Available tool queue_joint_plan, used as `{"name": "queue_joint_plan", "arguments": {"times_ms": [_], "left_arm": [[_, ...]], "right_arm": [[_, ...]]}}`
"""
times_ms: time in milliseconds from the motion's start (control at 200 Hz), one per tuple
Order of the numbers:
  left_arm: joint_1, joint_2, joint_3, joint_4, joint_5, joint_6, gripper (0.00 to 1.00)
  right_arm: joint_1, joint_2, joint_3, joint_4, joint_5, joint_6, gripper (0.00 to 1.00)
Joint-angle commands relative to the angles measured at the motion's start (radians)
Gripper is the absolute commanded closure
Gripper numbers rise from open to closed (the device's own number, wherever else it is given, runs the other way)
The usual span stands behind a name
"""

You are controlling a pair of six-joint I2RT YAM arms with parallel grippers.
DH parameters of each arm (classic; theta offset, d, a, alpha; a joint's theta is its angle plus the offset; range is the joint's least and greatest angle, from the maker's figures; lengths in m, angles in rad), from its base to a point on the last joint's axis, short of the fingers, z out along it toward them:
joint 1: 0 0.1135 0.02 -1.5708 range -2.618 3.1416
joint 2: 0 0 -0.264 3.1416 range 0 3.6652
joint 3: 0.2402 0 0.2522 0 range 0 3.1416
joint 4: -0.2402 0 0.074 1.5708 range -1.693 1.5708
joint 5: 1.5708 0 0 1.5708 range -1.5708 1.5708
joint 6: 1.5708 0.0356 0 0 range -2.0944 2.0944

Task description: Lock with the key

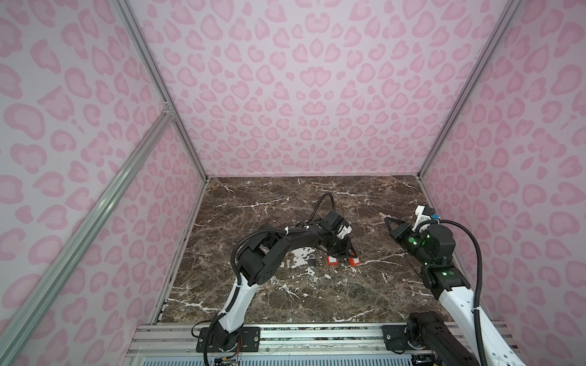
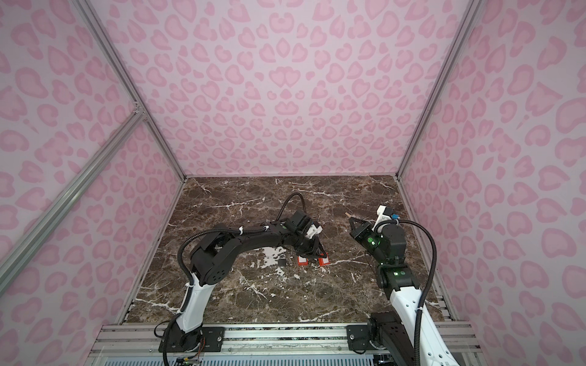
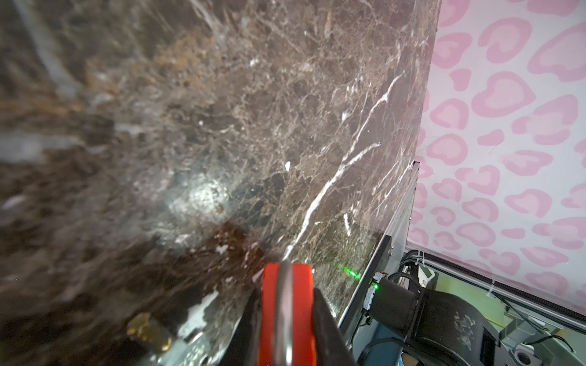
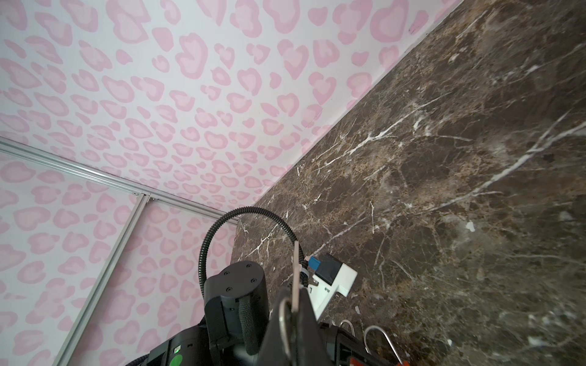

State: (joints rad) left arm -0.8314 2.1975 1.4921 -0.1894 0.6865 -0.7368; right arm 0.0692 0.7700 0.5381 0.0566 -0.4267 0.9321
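Two red padlocks [image 1: 332, 260] [image 1: 354, 260] sit on the marble tabletop [image 1: 285, 206] near its middle, under my left gripper [image 1: 344, 252]. In the left wrist view one red padlock [image 3: 269, 317], its silver shackle [image 3: 283, 304] edge-on, is clamped between the black fingers [image 3: 323, 313] of the left gripper [image 3: 287, 293]. Which of the two it is cannot be told from above. My right gripper [image 1: 387, 219] hovers to the right, apart from the locks. It is shut on a key [image 4: 296, 269] whose blade sticks out past the tips, and the key ring [image 4: 283, 317] lies against a finger.
A small dark object [image 1: 312, 262] lies just left of the padlocks. A brass piece [image 3: 149, 331] shows beside the left fingers. Pink-patterned walls [image 1: 317, 95] close in three sides. The aluminium rail [image 1: 317, 336] with both arm bases runs along the front.
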Motion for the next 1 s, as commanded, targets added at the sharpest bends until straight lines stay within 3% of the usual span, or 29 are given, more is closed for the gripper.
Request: {"name": "queue_joint_plan", "arguments": {"times_ms": [0, 205, 410, 995], "left_arm": [[-0.001, 0.012, 0.020, -0.016, -0.002, 0.013, 0.95], [-0.001, 0.016, 0.029, -0.031, -0.018, 0.025, 0.94], [0.000, 0.027, 0.046, -0.047, -0.018, 0.033, 0.83], [0.000, 0.023, 0.082, -0.097, -0.043, 0.041, 0.67]], "right_arm": [[-0.001, -0.002, -0.009, 0.025, -0.007, 0.006, 1.00], [0.000, -0.004, -0.011, 0.026, -0.010, 0.014, 1.00], [-0.001, -0.010, -0.017, 0.025, -0.008, 0.020, 1.00], [-0.006, -0.025, -0.022, 0.024, -0.006, 0.017, 1.00]]}}
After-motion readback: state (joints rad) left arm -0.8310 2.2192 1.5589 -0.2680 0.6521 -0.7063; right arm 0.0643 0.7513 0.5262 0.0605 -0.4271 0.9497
